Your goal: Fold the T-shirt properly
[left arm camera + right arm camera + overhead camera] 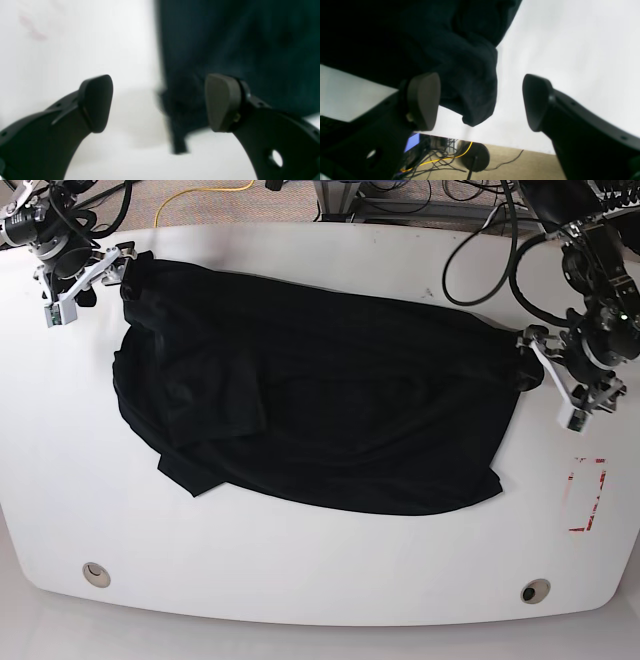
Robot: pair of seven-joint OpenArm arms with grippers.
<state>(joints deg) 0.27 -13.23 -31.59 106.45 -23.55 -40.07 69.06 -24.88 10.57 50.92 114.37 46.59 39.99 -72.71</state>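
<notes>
Base view shows the black T-shirt [330, 410] spread across the white table [320, 570], one sleeve folded inward. Both grippers gape wide and hold nothing — the left gripper [158, 102] sits at a shirt corner, cloth beside one pad. The right gripper [481, 101] brackets a bunched corner near the table's rim. Bare tabletop lies outside each gripper.

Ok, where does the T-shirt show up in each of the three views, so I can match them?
Left wrist: T-shirt fills the upper right, its edge hanging down between the pads of the open left end effector.
Right wrist: T-shirt fills the upper left, a bunched corner between the pads of the open right end effector.
Base: T-shirt spread across the centre.
Shared landmark: white table.
</notes>
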